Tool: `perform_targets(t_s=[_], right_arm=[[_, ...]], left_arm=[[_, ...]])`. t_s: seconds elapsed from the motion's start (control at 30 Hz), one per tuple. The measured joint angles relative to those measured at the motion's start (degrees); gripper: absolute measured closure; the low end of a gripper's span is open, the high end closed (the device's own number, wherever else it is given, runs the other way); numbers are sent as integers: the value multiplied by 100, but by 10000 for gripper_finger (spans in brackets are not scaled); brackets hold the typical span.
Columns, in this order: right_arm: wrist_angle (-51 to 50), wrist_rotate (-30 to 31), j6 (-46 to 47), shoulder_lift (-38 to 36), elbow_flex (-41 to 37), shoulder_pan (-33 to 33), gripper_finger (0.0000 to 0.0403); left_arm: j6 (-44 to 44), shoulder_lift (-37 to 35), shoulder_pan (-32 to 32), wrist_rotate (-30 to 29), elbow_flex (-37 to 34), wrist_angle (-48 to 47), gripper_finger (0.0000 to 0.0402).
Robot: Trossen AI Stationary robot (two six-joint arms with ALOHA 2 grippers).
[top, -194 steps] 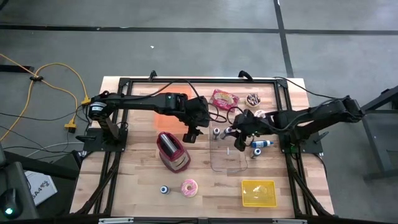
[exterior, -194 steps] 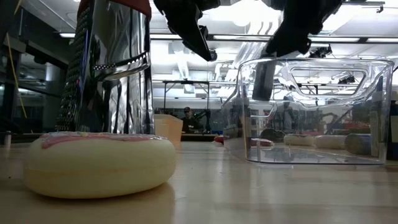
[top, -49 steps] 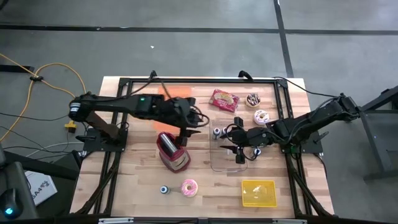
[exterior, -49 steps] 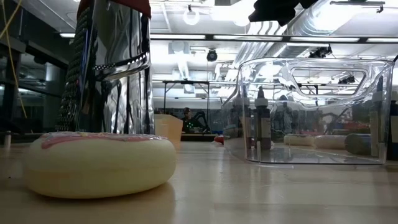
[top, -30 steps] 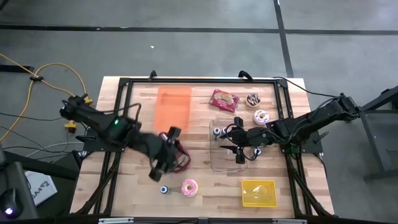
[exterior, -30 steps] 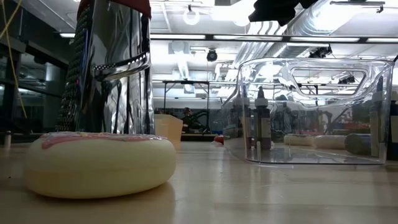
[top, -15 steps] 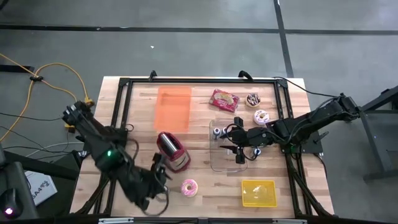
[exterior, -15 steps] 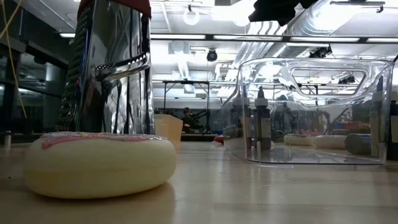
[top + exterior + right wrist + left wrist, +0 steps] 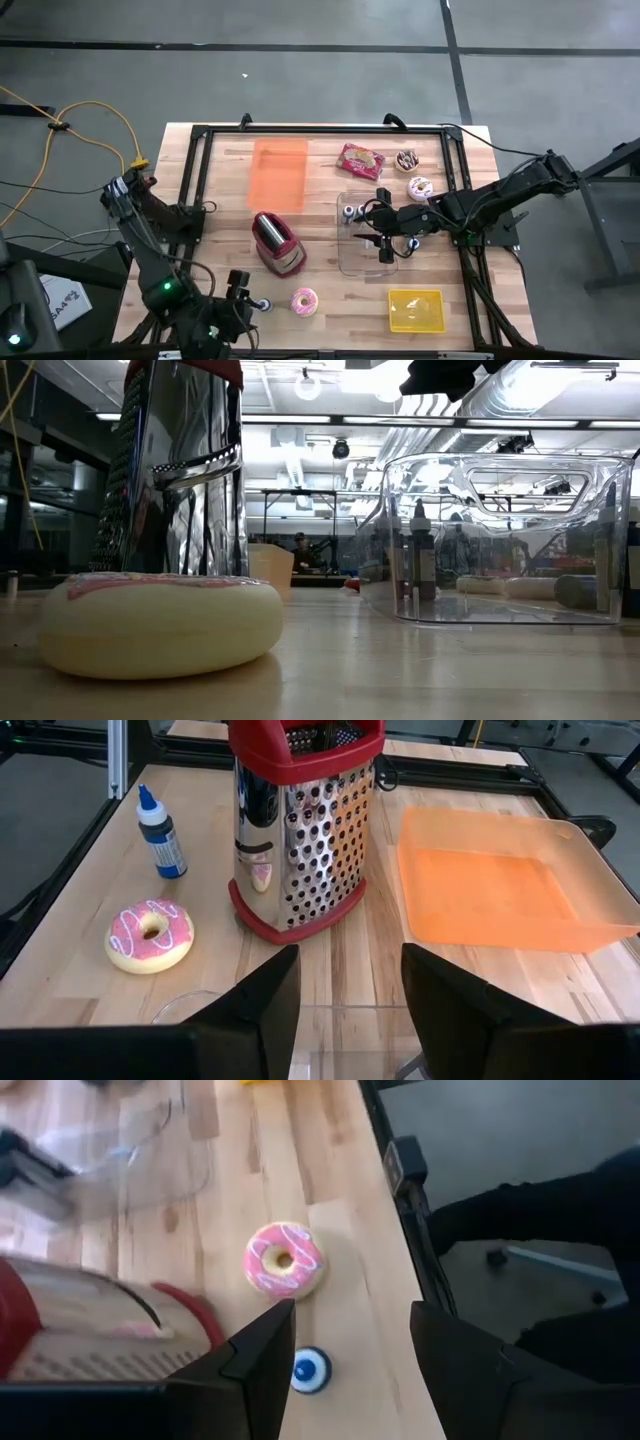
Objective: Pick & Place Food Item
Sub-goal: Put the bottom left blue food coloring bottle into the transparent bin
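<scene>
**Left claw spread near untouched pink donut**

The left claw (image 9: 238, 290) is held spread and empty at the tabletop's (image 9: 455, 300) near edge, just beside the pink donut (image 9: 304, 301). The right claw (image 9: 385, 243), also spread, is poised over the clear bin (image 9: 362, 262). Nothing is seen gripped; picking and placing are judged not yet done.

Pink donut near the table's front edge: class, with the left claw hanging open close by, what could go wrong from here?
1. The pink donut lies near the table's front edge; a push from the left claw could slide it off.
2. The small blue-capped bottle lies between claw and donut, so the claw may knock or grab it instead.
3. The red-topped grater stands just behind; a wide arm swing might tip it.
</scene>
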Motion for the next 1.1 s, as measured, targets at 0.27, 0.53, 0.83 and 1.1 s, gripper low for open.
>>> perform_targets(t_s=[0.27,0.53,0.83,1.1], right_arm=[[0,0,2,0,0,-1,240],[0,0,0,0,0,0,240],[2,0,2,0,0,0,240],[0,0,0,2,0,0,240]], left_arm=[[-1797,0,-675,-1183,-947,743,211],[-3887,0,-1235,-1715,-1967,757,211],[-3779,0,-1083,-1009,-2938,1434,211],[-3615,0,-1033,-1343,-3790,2907,211]])
